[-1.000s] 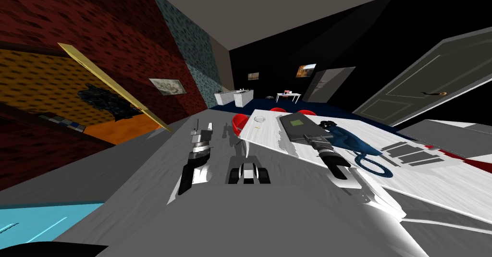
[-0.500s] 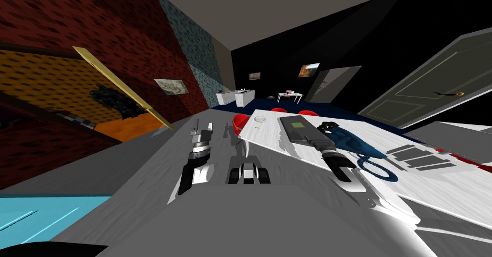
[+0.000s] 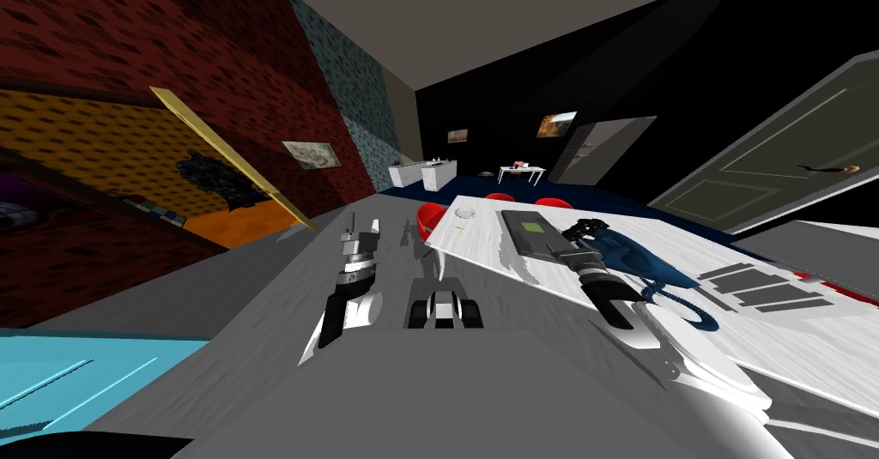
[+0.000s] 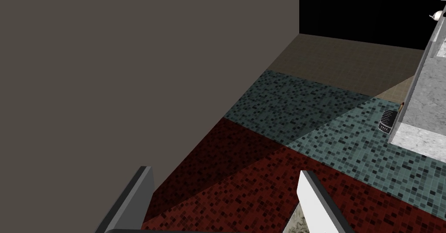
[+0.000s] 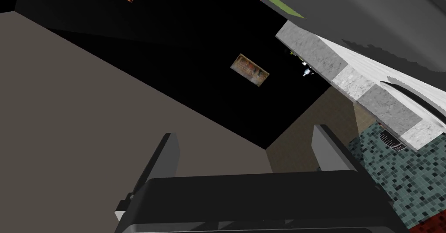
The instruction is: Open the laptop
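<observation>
Since the earlier pictures the whole head view has slid sideways, so it is the robot's own head or base that has turned a little. On the table nothing has changed place, and the right forearm reaches a bit further over the table's near edge.

The flat dark grey laptop with a green patch on its lid (image 3: 526, 229) lies on the white, marble-like table (image 3: 481, 241), just beside a blue object with a looping cord (image 3: 631, 256). Its lid lies flat and closed.

The right gripper (image 5: 246, 131) is at the near right corner of the laptop. Its two fingers stand wide apart with nothing between them, and beyond them the table's edge and the grey lid are seen. Whether a finger already touches the lid cannot be told. The left gripper (image 4: 225, 170) hangs over the grey floor, well apart from the table, its fingers also spread and empty.

As a judgement, only the approach is done. Getting a finger under the lid's edge and swinging it up is all left.
</observation>
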Robot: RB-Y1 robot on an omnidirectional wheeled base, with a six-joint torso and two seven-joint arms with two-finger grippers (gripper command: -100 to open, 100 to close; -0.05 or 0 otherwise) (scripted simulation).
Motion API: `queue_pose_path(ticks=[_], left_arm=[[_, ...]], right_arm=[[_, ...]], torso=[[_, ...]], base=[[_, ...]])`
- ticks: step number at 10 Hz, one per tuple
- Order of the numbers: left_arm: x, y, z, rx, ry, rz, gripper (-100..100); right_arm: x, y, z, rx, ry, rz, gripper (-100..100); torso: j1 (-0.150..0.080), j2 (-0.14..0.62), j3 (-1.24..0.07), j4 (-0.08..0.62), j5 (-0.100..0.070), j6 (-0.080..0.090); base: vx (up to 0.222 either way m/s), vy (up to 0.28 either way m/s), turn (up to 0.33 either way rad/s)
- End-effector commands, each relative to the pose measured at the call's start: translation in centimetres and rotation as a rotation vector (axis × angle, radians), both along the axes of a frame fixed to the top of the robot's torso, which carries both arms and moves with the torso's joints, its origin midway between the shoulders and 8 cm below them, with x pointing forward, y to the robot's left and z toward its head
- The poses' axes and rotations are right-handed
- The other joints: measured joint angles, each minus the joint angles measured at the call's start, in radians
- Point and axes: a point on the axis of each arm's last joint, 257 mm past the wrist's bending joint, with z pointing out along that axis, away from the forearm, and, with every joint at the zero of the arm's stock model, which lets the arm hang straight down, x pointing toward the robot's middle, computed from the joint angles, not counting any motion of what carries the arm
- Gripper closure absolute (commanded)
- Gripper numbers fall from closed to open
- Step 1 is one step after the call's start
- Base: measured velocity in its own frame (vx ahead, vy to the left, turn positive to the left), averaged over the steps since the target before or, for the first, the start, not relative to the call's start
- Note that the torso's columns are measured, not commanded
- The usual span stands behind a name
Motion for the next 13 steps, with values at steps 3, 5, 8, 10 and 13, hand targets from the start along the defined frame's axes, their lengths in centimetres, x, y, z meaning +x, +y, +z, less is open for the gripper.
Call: queue_pose_path(ticks=[3, 5, 8, 10, 13], left_arm=[[0.0, 0.0, 0.0, 0.0, 0.0, 0.0, 0], [0.0, 0.0, 0.0, 0.0, 0.0, 0.0, 0], [0.0, 0.0, 0.0, 0.0, 0.0, 0.0, 0], [0.0, 0.0, 0.0, 0.0, 0.0, 0.0, 0], [0.0, 0.0, 0.0, 0.0, 0.0, 0.0, 0]], right_arm=[[-0.6, 0.0, 0.5, -0.181, 0.073, 0.008, -100], [-0.8, 0.1, 0.9, -0.263, 0.105, 0.013, -100], [-1.1, 0.1, 1.4, -0.4, 0.157, 0.02, -100], [-1.4, 0.1, 1.7, -0.5, 0.196, 0.025, -100], [-1.9, 0.2, 2.2, -0.656, 0.258, 0.032, -100]], torso=[[0.0, 0.0, 0.0, 0.0, 0.0, 0.0], [0.0, 0.0, 0.0, 0.0, 0.0, 0.0], [0.0, 0.0, 0.0, 0.0, 0.0, 0.0], [0.0, 0.0, 0.0, 0.0, 0.0, 0.0], [-0.001, 0.0, 0.0, 0.0, 0.0, 0.0]], base=[[-0.007, -0.022, 0.037], [-0.006, -0.024, 0.038], [-0.01, -0.024, 0.042], [-0.008, -0.029, 0.048], [-0.011, -0.033, 0.044]])
